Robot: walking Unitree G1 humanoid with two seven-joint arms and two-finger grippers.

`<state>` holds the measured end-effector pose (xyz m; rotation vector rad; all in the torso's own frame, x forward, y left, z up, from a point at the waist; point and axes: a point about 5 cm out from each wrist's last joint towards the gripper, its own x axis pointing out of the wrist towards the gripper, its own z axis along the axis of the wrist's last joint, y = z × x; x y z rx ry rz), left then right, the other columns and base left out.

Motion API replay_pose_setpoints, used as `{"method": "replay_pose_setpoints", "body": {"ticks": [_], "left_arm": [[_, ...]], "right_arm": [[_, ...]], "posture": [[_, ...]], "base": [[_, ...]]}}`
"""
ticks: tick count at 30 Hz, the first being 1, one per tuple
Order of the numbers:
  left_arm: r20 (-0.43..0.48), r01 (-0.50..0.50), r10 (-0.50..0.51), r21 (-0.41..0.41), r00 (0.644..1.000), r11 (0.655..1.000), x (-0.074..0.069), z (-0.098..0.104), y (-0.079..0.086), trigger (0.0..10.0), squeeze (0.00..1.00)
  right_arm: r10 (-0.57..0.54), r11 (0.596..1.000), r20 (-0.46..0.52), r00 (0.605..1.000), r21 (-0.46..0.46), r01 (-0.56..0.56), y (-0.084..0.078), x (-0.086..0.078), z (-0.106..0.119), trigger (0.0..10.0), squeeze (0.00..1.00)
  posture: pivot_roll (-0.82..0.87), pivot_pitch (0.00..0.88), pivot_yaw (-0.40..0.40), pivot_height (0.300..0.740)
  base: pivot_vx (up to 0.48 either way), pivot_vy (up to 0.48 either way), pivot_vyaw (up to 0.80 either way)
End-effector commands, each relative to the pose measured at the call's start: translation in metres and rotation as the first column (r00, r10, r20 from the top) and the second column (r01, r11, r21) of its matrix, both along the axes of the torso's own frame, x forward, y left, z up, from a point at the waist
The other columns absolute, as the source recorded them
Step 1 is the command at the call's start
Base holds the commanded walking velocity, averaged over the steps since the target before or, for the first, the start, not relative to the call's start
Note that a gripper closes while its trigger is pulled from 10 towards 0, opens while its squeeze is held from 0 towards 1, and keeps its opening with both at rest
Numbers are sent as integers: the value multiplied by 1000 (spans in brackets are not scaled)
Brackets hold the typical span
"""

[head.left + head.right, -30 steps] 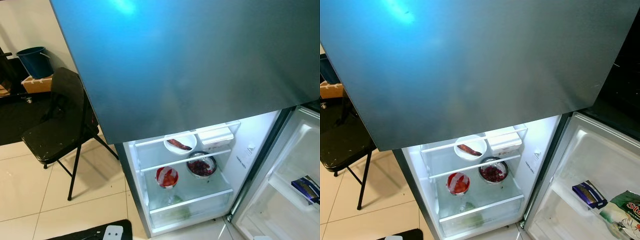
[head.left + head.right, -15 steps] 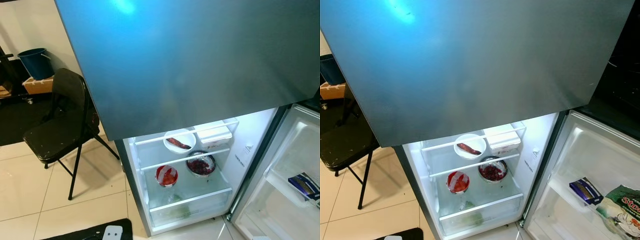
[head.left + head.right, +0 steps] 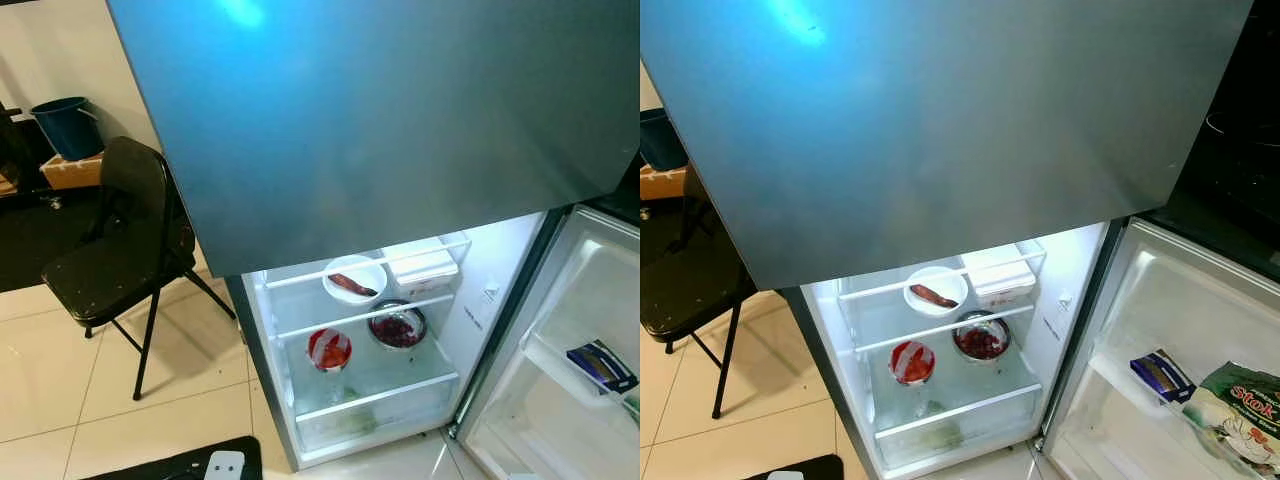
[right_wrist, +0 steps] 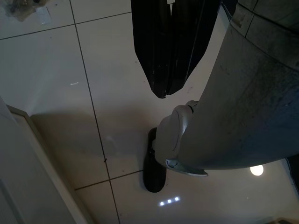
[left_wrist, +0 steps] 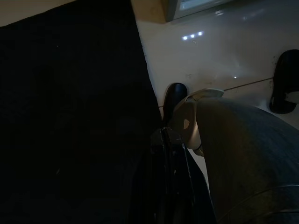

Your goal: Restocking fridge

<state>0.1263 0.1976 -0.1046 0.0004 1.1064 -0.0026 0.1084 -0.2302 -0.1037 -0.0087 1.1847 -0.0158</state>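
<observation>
The fridge [image 3: 492, 272] stands in front of me with its lower compartment open and lit. On the upper shelf sit a white bowl [image 3: 354, 280] holding a reddish-brown piece and a white box [image 3: 424, 266]. Below them are a metal bowl [image 3: 397, 327] of dark red food and a red-and-white covered cup [image 3: 329, 349]. The open door [image 3: 1185, 320] swings to the right; its shelf holds a blue packet [image 3: 1158, 374] and a green bag [image 3: 1237, 408]. My right gripper [image 4: 161, 93] hangs shut over the tiled floor beside my leg. My left gripper [image 5: 164, 133] hangs in shade, fingers together.
The shut grey freezer door [image 3: 380, 120] looms over the upper part of both eye views. A black folding chair [image 3: 115, 255] stands left of the fridge, with a blue bucket [image 3: 62, 124] behind it. A crisper drawer [image 3: 370, 418] with something green sits lowest. A black mat [image 3: 165, 468] lies near my feet.
The whole picture has slid slightly left and up, so the camera has shifted. Nothing inside the fridge has moved, and both arms still hang down.
</observation>
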Motion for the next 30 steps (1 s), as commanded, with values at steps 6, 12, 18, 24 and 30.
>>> {"method": "replay_pose_setpoints", "body": {"ticks": [6, 12, 18, 24, 30], "left_arm": [[-14, 3, -2, 10, 1000, 1000, -2, 0, 4, 10000, 0], [-14, 2, -2, 8, 1000, 1000, -2, 0, 3, 10000, 0], [-14, 3, -3, 7, 1000, 1000, -2, 0, 3, 10000, 0], [-15, 4, -4, 7, 1000, 1000, -2, 0, 3, 10000, 0], [-14, 4, -4, 8, 1000, 1000, -2, 0, 3, 10000, 0]], "right_arm": [[-3, 1000, -13, 1000, 3, 3, 2, -4, -1, 10000, 0], [-4, 1000, -14, 1000, 2, 4, 1, -4, -1, 10000, 0], [-3, 1000, -16, 1000, 1, 3, 1, -4, -1, 10000, 0], [-1, 1000, -17, 1000, 1, 1, 1, -5, -1, 10000, 0], [2, 1000, -18, 1000, -2, -2, 0, -5, -1, 10000, 0]], "posture": [[-4, 0, -24, 740], [-4, 0, -24, 740], [-4, 0, -25, 740], [-5, 0, -26, 740], [-5, 0, -27, 740]], "base": [[-376, 0, 0], [-376, 0, 0], [-378, 0, 0], [-378, 0, 0], [-380, 0, 0]]}}
